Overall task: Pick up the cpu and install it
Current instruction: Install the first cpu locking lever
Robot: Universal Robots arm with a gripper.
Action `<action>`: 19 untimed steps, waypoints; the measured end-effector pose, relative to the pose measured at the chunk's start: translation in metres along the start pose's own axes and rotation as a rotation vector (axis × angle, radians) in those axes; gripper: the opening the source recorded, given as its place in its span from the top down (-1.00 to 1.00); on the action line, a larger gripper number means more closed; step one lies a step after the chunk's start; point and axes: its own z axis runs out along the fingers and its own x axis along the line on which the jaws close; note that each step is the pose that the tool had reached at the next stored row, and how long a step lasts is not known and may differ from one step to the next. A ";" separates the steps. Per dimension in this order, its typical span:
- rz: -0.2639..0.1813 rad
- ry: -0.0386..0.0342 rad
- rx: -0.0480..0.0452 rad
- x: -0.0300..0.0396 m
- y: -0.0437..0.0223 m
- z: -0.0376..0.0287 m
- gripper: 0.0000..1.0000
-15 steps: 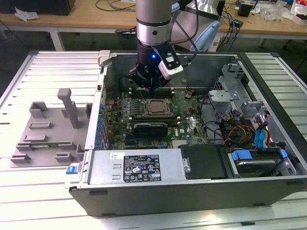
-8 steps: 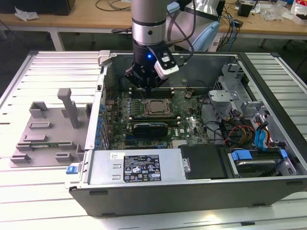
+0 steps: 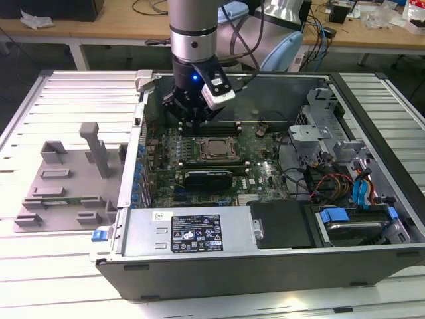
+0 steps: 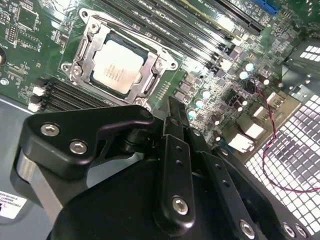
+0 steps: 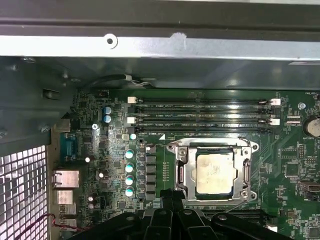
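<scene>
black claw [image 4: 176, 106], closed and empty, near silvery square cpu [image 4: 119, 62] flat inside its socket frame [image 4: 84, 54]

Cpu [image 4: 119, 69] sits flat in metal socket frame [image 4: 81, 64] on green board [image 4: 30, 45]. Gripper [image 4: 176, 106] near frame, fingers together, holding nothing.

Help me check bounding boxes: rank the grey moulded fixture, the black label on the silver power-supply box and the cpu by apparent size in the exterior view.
1. grey moulded plastic fixture
2. black rectangular label
3. flat square silvery-topped cpu, sitting in its socket, clearly the smallest here
</scene>
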 end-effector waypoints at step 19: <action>0.002 -0.0004 -0.0629 0.0073 -0.0004 -0.0120 0.79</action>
